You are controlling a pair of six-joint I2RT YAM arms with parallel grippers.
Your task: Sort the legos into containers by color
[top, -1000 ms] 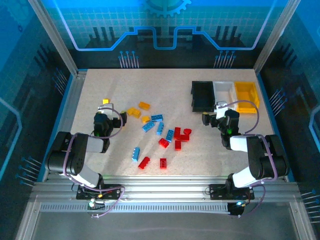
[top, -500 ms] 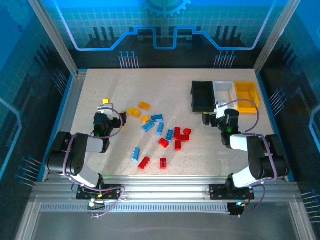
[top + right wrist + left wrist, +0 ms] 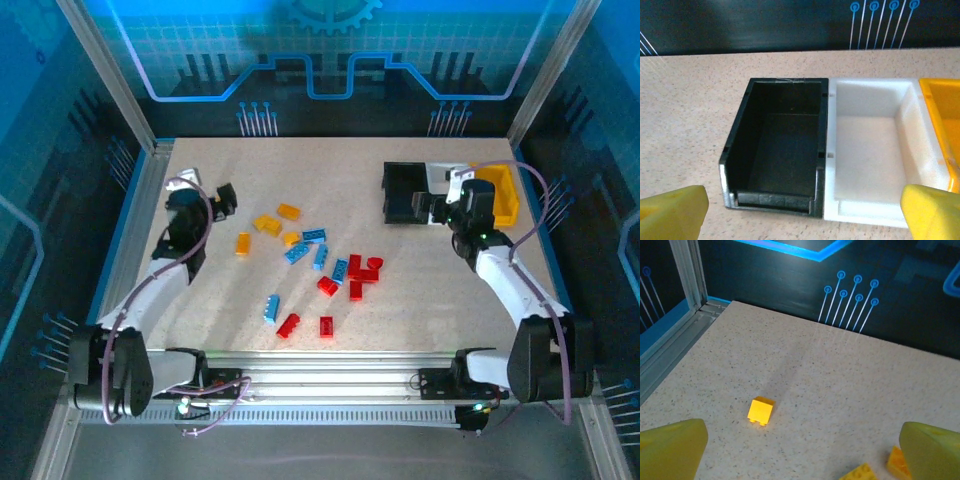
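Left gripper (image 3: 800, 450) is wide open and empty, hovering short of a lone yellow brick (image 3: 760, 410) at centre-left of its wrist view; I'd guess it's lining up a pick. Right gripper (image 3: 805, 207) is likewise open and empty, facing the black bin (image 3: 780, 150) and white bin (image 3: 870, 145), which its wrist view shows empty. Top view gives the legos (image 3: 320, 265) loose mid-frame.

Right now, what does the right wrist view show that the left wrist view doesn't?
Right wrist: black bin and white bin, both empty, plus the yellow bin edge. Left wrist: one lone yellow brick, two more bricks at the bottom edge. Both: speckled table, dark back wall, and open jaws on the left gripper and right gripper.
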